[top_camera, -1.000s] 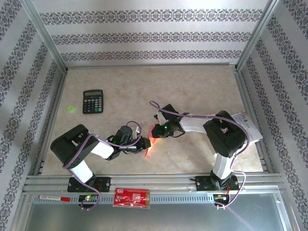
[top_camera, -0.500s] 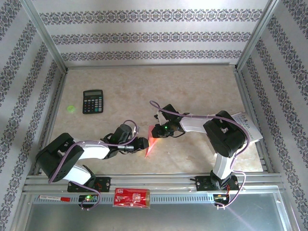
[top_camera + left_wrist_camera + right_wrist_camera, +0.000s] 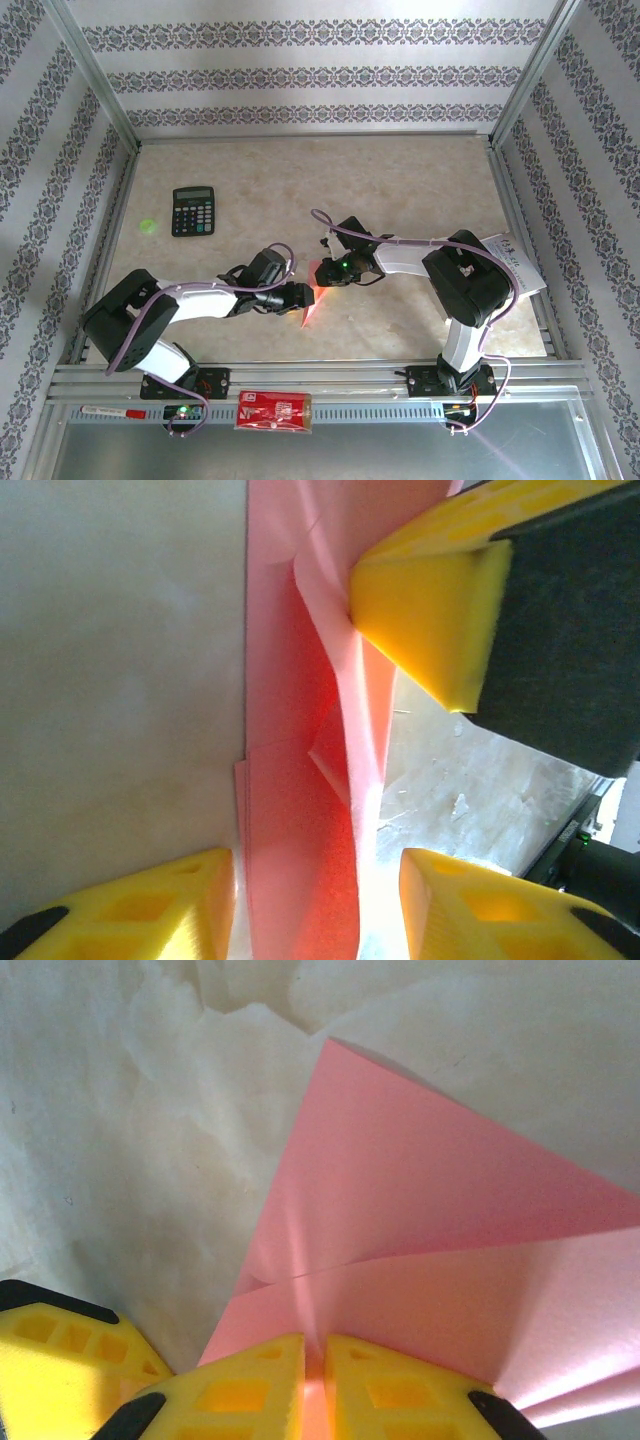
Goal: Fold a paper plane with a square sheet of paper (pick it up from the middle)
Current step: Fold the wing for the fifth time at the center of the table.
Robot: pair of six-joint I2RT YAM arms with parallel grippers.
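Observation:
The square sheet of paper (image 3: 310,303), pink-red and folded into a narrow creased shape with a raised ridge, lies at the table's near middle. My right gripper (image 3: 328,272) is shut on its far end; in the right wrist view its gripper (image 3: 315,1352) pinches the ridge while the paper (image 3: 420,1210) fans out ahead. My left gripper (image 3: 298,297) stands open at the paper's left side. In the left wrist view the paper (image 3: 290,780) rises between that gripper (image 3: 315,872)'s parted jaws, and the right gripper's yellow fingers (image 3: 430,610) press on it higher up.
A black calculator (image 3: 193,211) lies at the far left, with a small green dot (image 3: 148,226) beside it. A white leaflet (image 3: 515,262) sits at the right edge under the right arm. A red packet (image 3: 275,410) rests on the near rail.
My left gripper has opened and let go of the paper, and its arm has shifted. The right gripper has kept its pinch in place.

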